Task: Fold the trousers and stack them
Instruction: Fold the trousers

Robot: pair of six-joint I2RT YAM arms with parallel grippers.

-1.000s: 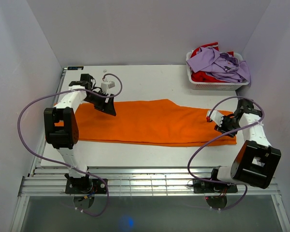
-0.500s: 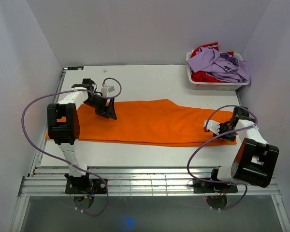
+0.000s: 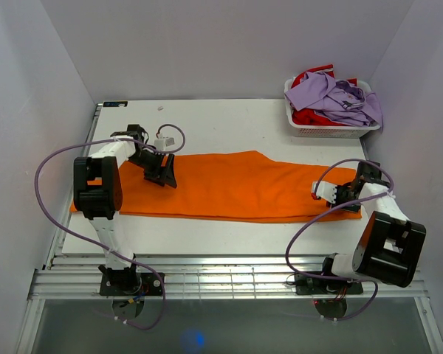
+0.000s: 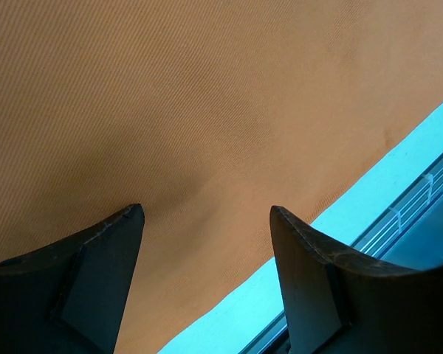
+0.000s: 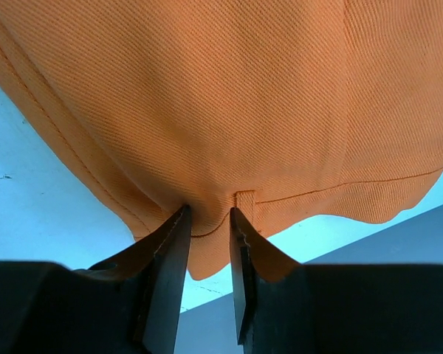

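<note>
The right hand (image 5: 207, 215) was part open over one end of the trousers (image 3: 229, 186) while the left hand (image 4: 207, 212), spread over the other end, apparently needed its grip before any fold.

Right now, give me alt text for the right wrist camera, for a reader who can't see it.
The right hand is at the stitched edge of the bright orange trousers, its two dark fingers still part open. The cloth fills most of the view, with pale table showing at the left.
</note>
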